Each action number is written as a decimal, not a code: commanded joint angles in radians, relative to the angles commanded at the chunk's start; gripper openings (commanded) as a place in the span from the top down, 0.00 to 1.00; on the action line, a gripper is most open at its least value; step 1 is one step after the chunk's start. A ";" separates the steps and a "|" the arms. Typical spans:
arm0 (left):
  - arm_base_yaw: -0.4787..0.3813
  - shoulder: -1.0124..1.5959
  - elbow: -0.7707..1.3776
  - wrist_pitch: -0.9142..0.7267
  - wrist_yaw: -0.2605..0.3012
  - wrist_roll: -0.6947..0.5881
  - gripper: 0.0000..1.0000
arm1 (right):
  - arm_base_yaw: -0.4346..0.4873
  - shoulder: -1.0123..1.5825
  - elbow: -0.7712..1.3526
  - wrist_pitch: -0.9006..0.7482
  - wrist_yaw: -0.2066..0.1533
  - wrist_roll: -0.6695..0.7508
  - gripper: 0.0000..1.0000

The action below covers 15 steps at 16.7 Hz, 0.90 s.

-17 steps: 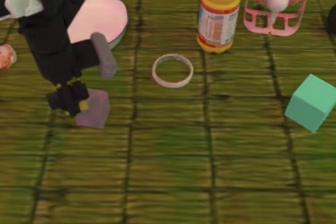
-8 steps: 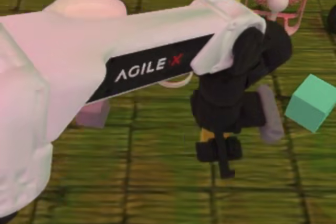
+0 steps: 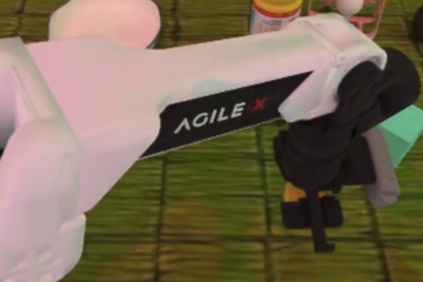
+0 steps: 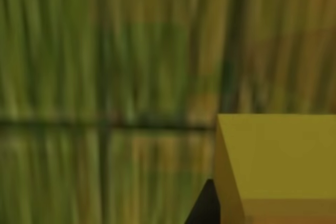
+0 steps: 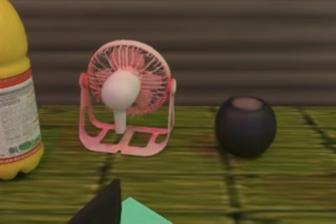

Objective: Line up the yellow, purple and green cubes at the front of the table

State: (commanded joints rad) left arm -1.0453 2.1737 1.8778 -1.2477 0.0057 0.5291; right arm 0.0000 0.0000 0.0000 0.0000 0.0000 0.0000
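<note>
Left claw lower right of top view, apparently clenched on yellow cube above desk; green cube just beside.

Yellow bottle, pink fan, perhaps a speaker

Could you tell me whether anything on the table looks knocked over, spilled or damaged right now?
Nothing stands out. The bottle, pink fan and dark ball stand upright, and the left claw holds the yellow cube above the table.
</note>
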 joint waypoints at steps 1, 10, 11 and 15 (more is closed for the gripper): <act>0.000 0.001 -0.003 0.003 0.000 0.000 1.00 | 0.000 0.000 0.000 0.000 0.000 0.000 0.00; -0.004 0.073 -0.166 0.235 -0.001 -0.003 1.00 | 0.000 0.000 0.000 0.000 0.000 0.000 0.00; -0.004 0.073 -0.166 0.235 -0.001 -0.003 1.00 | 0.000 0.000 0.000 0.000 0.000 0.000 0.00; -0.004 0.073 -0.166 0.235 -0.001 -0.003 0.85 | 0.000 0.000 0.000 0.000 0.000 0.000 0.00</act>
State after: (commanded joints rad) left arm -1.0493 2.2471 1.7121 -1.0122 0.0050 0.5262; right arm 0.0000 0.0000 0.0000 0.0000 0.0000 0.0000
